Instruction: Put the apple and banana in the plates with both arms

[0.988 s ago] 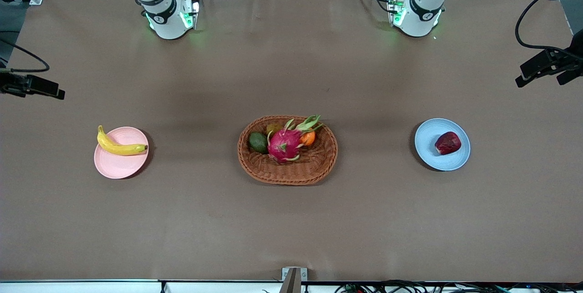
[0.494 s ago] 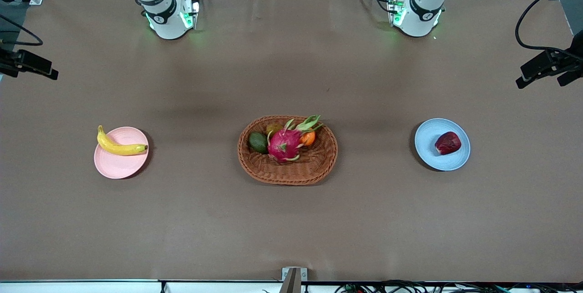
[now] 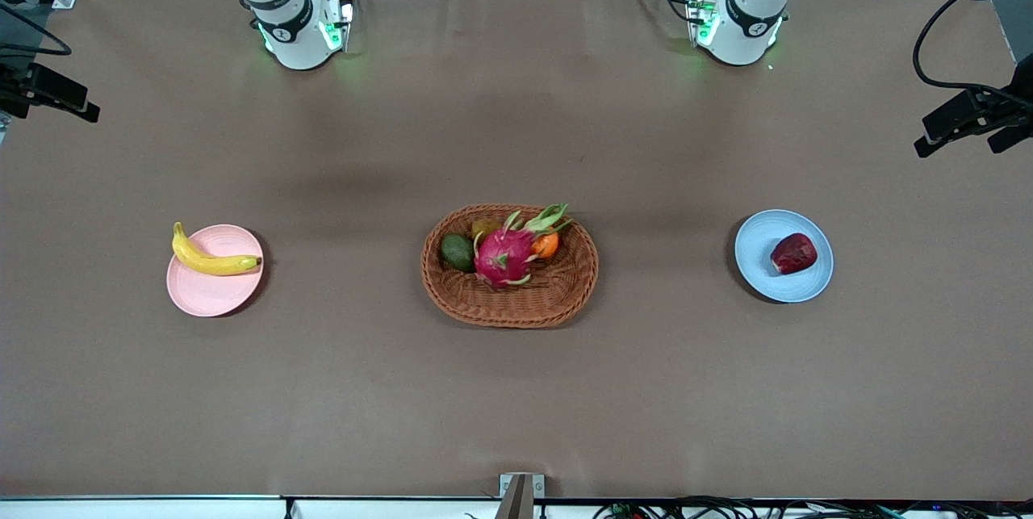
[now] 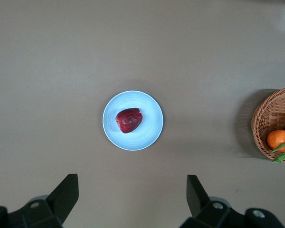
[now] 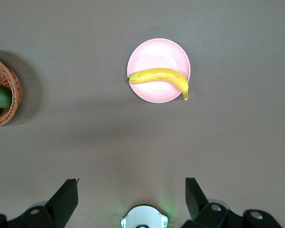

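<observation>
Task status: both placements appear complete. The small dark red, lumpy apple (image 3: pixel 793 253) lies on the round light blue plastic plate (image 3: pixel 759 270), toward the left arm's end of the table; the left wrist view confirms it sits inside the rim, slightly off the plate's middle. The single curved yellow banana (image 3: pixel 211 254) with dark tips rests across the round pale pink plastic plate (image 3: pixel 211 295), toward the right arm's end; one tip overhangs the rim, the rest bearing on the plate. Between the two plates stands the oval brown wicker basket (image 3: pixel 557 299), holding a magenta dragon fruit (image 3: pixel 502 256) with green scales, a small orange (image 3: pixel 546 244) and a dark green avocado (image 3: pixel 457 252); none of these belongs to the task. In my judgement nothing is left to move, beyond any return of the arms to rest.

End effectors: the left gripper (image 4: pixel 132 191) hangs high over the bare brown table covering (image 3: pixel 516 398) beside the blue plate, fingers spread wide apart, holding and touching nothing. The right gripper (image 5: pixel 131 192) hangs high over the table near its own base, the pink plate well below it, fingers likewise wide apart and empty. Neither arm is in contact with fruit or plate.
</observation>
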You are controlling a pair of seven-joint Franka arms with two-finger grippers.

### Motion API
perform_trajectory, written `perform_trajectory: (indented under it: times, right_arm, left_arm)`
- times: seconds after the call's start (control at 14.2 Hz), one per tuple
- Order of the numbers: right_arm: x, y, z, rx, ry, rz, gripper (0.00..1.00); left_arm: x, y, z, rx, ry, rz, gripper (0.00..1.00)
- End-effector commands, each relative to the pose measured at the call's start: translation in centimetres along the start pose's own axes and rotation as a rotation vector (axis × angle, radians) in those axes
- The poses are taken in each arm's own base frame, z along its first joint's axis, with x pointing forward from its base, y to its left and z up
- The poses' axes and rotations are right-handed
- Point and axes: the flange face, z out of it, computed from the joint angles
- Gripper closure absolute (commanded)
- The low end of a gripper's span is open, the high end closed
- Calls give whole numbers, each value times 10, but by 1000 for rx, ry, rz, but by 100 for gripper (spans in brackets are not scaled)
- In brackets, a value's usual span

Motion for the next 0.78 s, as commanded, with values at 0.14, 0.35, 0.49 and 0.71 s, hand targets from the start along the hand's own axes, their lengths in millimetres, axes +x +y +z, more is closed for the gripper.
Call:
perform_trajectory:
  times: [0.14,0.35,0.49,0.71]
  right_arm:
    - [-24,-1,-7,-4,28,7,0]
    - [-22,-1,-2,-4,23,5,0]
    - [-22,-2,-2,-3,25,2,0]
    - [-22,-2,-3,-3,26,-7,0]
  left_arm:
    - [-6,-1,-3,3,14,20,0]
    - [-6,-1,-3,5,14,20,0]
    - [-6,-1,-3,5,14,20,0]
    - [-6,-1,-3,3,14,20,0]
